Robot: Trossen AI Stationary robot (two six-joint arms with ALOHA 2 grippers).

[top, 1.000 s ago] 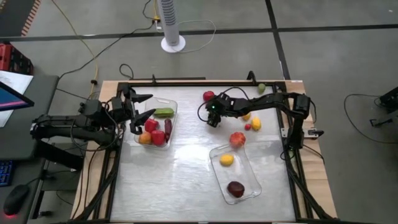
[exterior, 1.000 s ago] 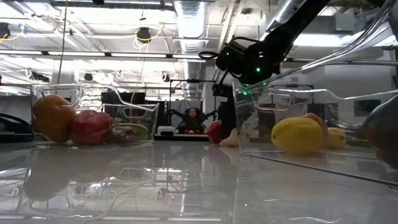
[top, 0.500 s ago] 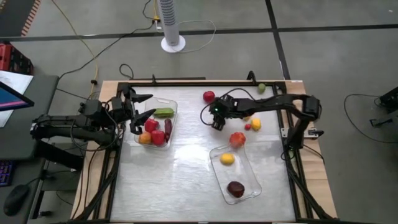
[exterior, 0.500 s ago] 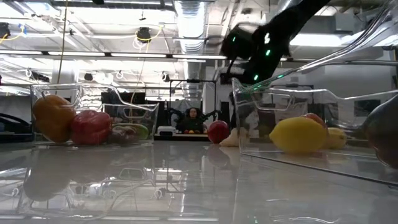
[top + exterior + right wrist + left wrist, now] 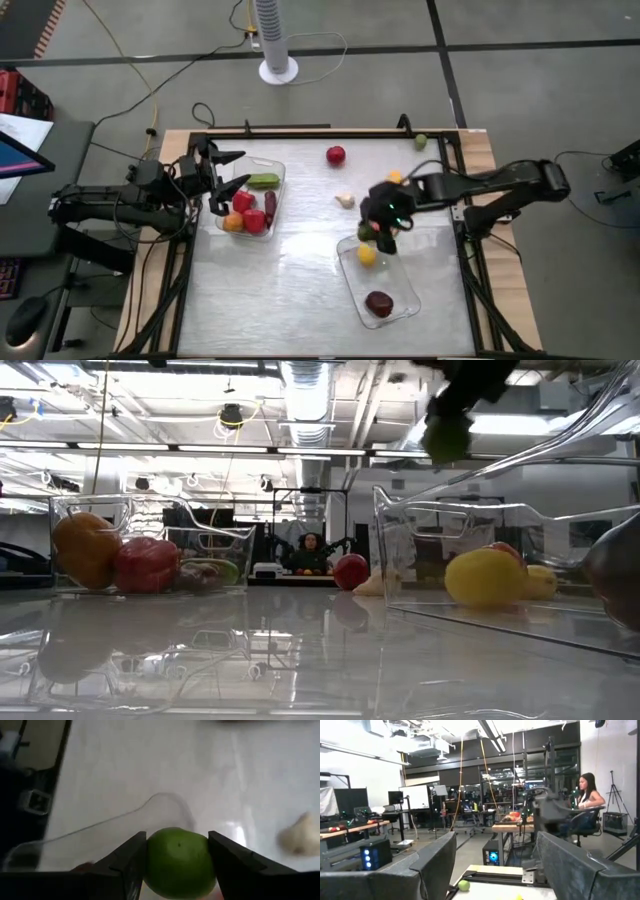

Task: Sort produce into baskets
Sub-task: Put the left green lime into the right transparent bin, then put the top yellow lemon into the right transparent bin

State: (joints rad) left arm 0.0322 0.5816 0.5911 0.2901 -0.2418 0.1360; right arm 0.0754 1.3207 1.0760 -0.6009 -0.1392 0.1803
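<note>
My right gripper (image 5: 374, 230) is shut on a round green fruit (image 5: 179, 862) above the far end of the right clear basket (image 5: 400, 300). In the low view the fruit (image 5: 447, 436) hangs high over the basket's wall (image 5: 470, 520). A yellow fruit (image 5: 366, 256) and a dark maroon one (image 5: 379, 303) lie in that basket. The left basket (image 5: 281, 172) holds red, orange, green and maroon pieces. My left gripper (image 5: 232, 172) is open and empty over the left basket's left side. My right gripper pinches the green fruit between its two fingers (image 5: 131, 865), on two opposite sides (image 5: 150, 860) of its round body. The fingers come from above, pointing down. The fruit is lifted clear, above the basket's far corner (image 5: 165, 800).
A red fruit (image 5: 336, 155), a pale garlic-like piece (image 5: 344, 200) and an orange piece (image 5: 395, 178) lie on the far part of the table. A green fruit (image 5: 421, 142) sits at the far right edge. A person (image 5: 587, 795) sits in the room beyond.
My right gripper has gone from the table's far middle toward the near and right edges and up, carrying the green fruit to above the right basket's far end. The garlic-like piece that it stood over now shows.
</note>
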